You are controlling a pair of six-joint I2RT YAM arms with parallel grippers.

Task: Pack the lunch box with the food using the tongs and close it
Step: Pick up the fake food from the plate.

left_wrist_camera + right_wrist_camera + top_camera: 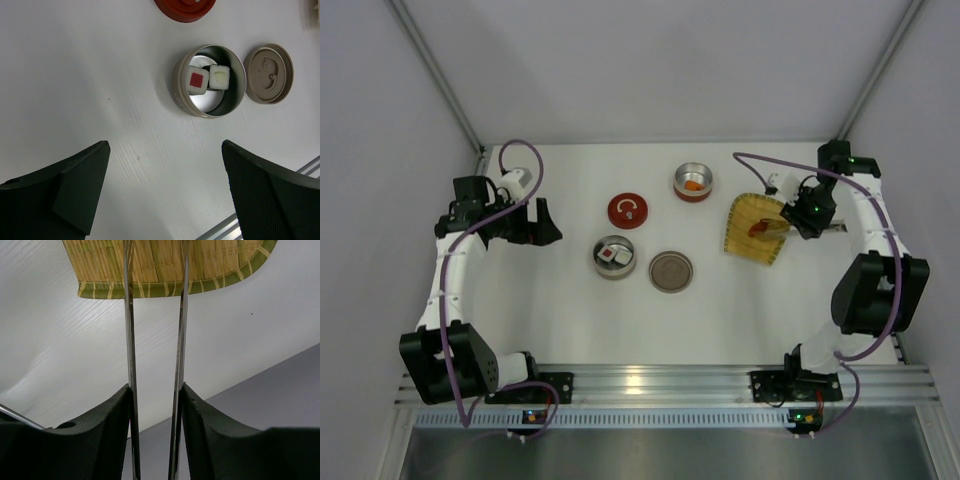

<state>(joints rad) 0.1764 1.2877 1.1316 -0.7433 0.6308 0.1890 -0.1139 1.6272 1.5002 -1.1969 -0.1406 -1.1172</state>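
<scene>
My right gripper (156, 386) holds the tongs (129, 340), a finger pressing on each slim metal arm. In the top view the tongs (778, 224) reach left over the yellow woven mat (745, 240), their tips at a reddish piece of food (760, 228); I cannot tell whether they pinch it. The near lunch box tin (179, 95) holds two white pieces, one with a red centre (197, 80) and one with a pale green centre (219, 76). The far tin (678, 180) holds an orange piece (692, 186). My left gripper (165, 145) is open and holds nothing, left of the near tin (596, 262).
A red lid (628, 210) lies between the two tins. A tan lid (671, 271) lies just right of the near tin. The mat's green-edged rim (165, 287) shows in the right wrist view. White walls enclose the table; an aluminium rail (660, 385) runs along the near edge.
</scene>
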